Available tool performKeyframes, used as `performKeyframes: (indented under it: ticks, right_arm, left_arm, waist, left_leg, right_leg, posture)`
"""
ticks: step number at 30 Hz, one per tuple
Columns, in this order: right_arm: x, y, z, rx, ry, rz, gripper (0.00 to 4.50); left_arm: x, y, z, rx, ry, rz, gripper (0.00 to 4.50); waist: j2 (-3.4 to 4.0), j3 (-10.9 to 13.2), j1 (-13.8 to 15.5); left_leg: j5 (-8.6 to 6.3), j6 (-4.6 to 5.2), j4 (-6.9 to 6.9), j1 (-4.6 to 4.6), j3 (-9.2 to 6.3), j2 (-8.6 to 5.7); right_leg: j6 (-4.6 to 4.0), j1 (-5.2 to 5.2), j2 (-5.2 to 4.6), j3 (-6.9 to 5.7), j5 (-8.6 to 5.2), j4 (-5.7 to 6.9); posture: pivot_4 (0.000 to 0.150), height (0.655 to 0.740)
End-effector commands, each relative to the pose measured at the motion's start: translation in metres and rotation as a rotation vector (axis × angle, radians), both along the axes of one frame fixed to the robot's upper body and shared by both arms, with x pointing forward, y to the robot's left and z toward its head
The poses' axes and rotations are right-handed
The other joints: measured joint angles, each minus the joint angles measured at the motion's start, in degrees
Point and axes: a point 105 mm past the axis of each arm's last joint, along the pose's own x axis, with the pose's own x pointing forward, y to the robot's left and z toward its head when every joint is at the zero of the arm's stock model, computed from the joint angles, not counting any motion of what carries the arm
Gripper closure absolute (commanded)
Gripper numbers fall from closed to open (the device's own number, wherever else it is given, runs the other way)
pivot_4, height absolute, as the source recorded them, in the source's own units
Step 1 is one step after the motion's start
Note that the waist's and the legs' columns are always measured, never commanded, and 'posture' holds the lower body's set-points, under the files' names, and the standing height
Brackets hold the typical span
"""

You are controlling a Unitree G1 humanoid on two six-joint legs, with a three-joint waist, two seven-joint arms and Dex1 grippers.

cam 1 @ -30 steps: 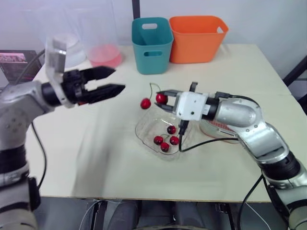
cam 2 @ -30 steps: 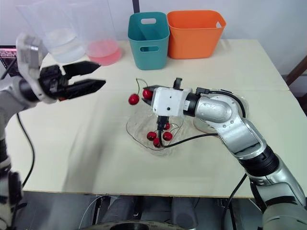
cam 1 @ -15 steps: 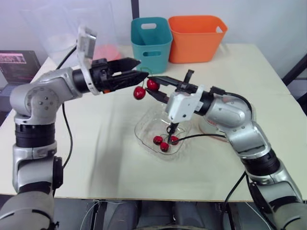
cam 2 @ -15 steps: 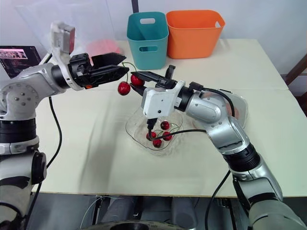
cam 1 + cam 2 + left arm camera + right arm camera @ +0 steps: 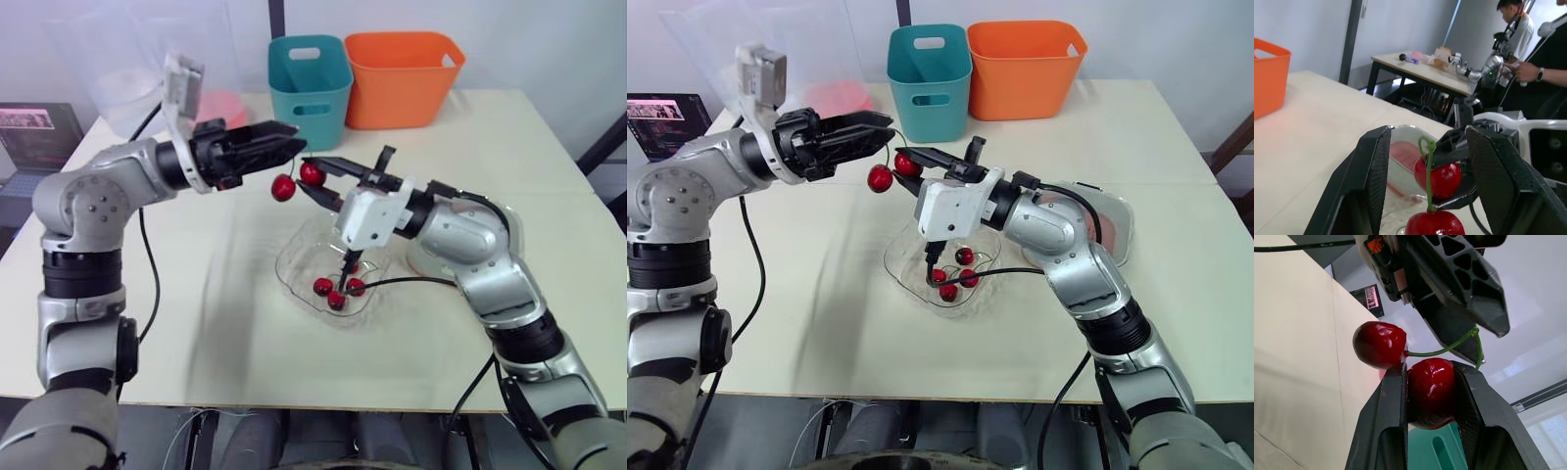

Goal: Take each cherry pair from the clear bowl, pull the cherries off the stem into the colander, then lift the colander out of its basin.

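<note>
My right gripper is shut on one red cherry of a stemmed pair, held above the clear bowl. The pair's other cherry hangs free beside it on the green stem. From the left comes my left gripper, open, with the top of the stem between its two fingers. Several cherries lie in the bowl. The red colander sits in its clear basin to the right, mostly hidden behind my right arm.
A teal bin and an orange bin stand at the back of the table. A pink bowl and a clear container are at the back left. People stand at another table beyond.
My right gripper lifted the cherry pair up and left from over the bowl. My left gripper swung in from the left until its fingers stand around the stem.
</note>
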Motion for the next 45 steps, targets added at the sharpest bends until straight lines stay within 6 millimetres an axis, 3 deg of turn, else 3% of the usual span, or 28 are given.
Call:
performKeyframes:
  ticks: [1, 3, 10, 12, 15, 17, 18, 20, 22, 25, 28, 34, 45]
  right_arm:
    - [-0.007, 0.0, 0.014, 0.029, -0.048, 0.014, 3.65]
    - [-0.007, 0.0, 0.014, 0.03, -0.047, 0.015, 3.65]
    - [-0.008, 0.0, 0.015, 0.038, -0.037, 0.015, 3.65]
    - [-0.008, -0.002, 0.015, 0.048, -0.017, 0.019, 2.56]
    - [-0.008, -0.006, 0.014, 0.054, 0.028, 0.026, 1.33]
    - [-0.012, -0.01, 0.018, 0.085, 0.067, 0.058, 0.21]
    - [-0.015, -0.012, 0.02, 0.114, 0.094, 0.078, 0.1]
    - [-0.015, -0.018, 0.025, 0.216, 0.228, 0.101, 0.1]
    - [-0.01, -0.027, 0.022, 0.375, 0.511, 0.121, 0.1]
    - [-0.011, -0.029, 0.012, 0.462, 0.832, 0.169, 0.1]
    - [-0.013, -0.026, 0.01, 0.53, 1.039, 0.213, 0.1]
    - [-0.016, -0.016, 0.011, 0.573, 1.193, 0.275, 0.1]
    - [-0.014, -0.005, 0.006, 0.589, 1.248, 0.28, 0.1]
  left_arm:
    - [-0.007, -0.001, 0.017, -0.027, -0.066, -0.009, 3.3]
    - [-0.007, -0.002, 0.015, -0.021, -0.064, -0.011, 4.36]
    - [-0.003, -0.002, 0.012, -0.006, -0.06, 0.009, 4.44]
    - [-0.002, 0.0, 0.013, -0.003, -0.068, 0.012, 4.5]
    - [0.0, 0.003, 0.014, 0.005, -0.083, 0.02, 4.5]
    - [0.003, 0.006, 0.015, 0.016, -0.098, 0.027, 4.5]
    - [0.003, 0.007, 0.015, 0.019, -0.104, 0.028, 4.5]
    - [0.004, 0.01, 0.015, 0.03, -0.115, 0.024, 4.5]
    - [0.003, 0.011, 0.015, 0.05, -0.133, 0.006, 4.5]
    - [-0.001, 0.009, 0.016, 0.072, -0.158, -0.029, 4.5]
    - [-0.006, 0.006, 0.016, 0.085, -0.167, -0.065, 4.5]
    - [-0.015, -0.004, 0.017, 0.085, -0.177, -0.115, 4.5]
    - [-0.021, -0.012, 0.016, 0.076, -0.175, -0.138, 4.5]
  waist:
    - [0.0, 0.0, 0.1]
    - [0.0, 0.0, 0.0]
    - [0.0, 0.0, 0.0]
    - [0.0, 0.0, 0.1]
    - [0.0, 0.0, 0.0]
    - [0.0, 0.0, 0.1]
    - [0.0, 0.0, 0.1]
    - [0.0, 0.0, 0.1]
    - [0.0, 0.0, 0.1]
    - [0.01, 0.0, 0.2]
    - [0.01, 0.0, 0.1]
    - [0.01, 0.0, 0.0]
    - [0.01, 0.0, -1.0]
  left_leg:
    - [0.0, 0.0, 0.0, 0.0, 0.0, 0.0]
    - [0.0, 0.0, 0.01, 0.0, 0.0, 0.0]
    - [0.0, 0.0, 0.01, 0.0, 0.0, 0.0]
    - [0.0, 0.0, 0.01, 0.0, 0.0, 0.0]
    - [0.0, 0.0, 0.01, 0.0, 0.0, 0.0]
    - [0.0, 0.0, 0.01, 0.0, 0.0, 0.0]
    - [0.0, 0.0, 0.01, 0.0, 0.0, 0.0]
    - [0.0, 0.0, 0.01, 0.0, 0.0, 0.0]
    - [0.0, 0.0, 0.01, 0.0, -0.02, 0.01]
    - [0.0, 0.0, 0.02, 0.01, -0.09, 0.02]
    - [0.0, 0.01, 0.01, 0.01, -0.11, 0.02]
    - [-0.01, 0.02, -0.02, 0.0, -0.1, 0.01]
    - [-0.01, 0.03, -0.02, 0.0, -0.09, 0.01]
  right_leg:
    - [0.0, 0.0, 0.0, 0.0, 0.0, 0.0]
    - [0.0, 0.0, -0.01, 0.0, 0.0, 0.0]
    - [0.0, 0.0, 0.0, 0.0, 0.0, 0.01]
    - [0.0, 0.0, -0.01, 0.0, 0.0, 0.01]
    - [0.0, 0.0, 0.0, 0.0, 0.0, 0.01]
    - [0.0, 0.01, -0.01, 0.0, 0.0, 0.01]
    - [0.0, 0.01, -0.01, 0.0, 0.0, 0.01]
    - [0.0, 0.01, -0.01, 0.0, 0.0, 0.0]
    - [0.0, 0.02, -0.01, 0.0, 0.0, 0.0]
    - [-0.01, 0.07, -0.01, -0.02, 0.01, 0.0]
    - [-0.02, 0.07, -0.01, -0.02, 0.01, -0.02]
    - [-0.01, 0.03, -0.02, -0.01, 0.01, 0.0]
    - [-0.01, 0.0, -0.02, -0.01, 0.01, 0.07]
  posture:
    - [0.15, 0.7394]
    - [0.15, 0.7394]
    - [0.15, 0.7394]
    - [0.15, 0.7394]
    - [0.15, 0.7394]
    - [0.15, 0.7394]
    - [0.15, 0.7394]
    - [0.15, 0.7394]
    - [0.15, 0.7394]
    - [0.15, 0.7394]
    - [0.15, 0.7394]
    - [0.15, 0.7394]
    - [0.15, 0.7394]
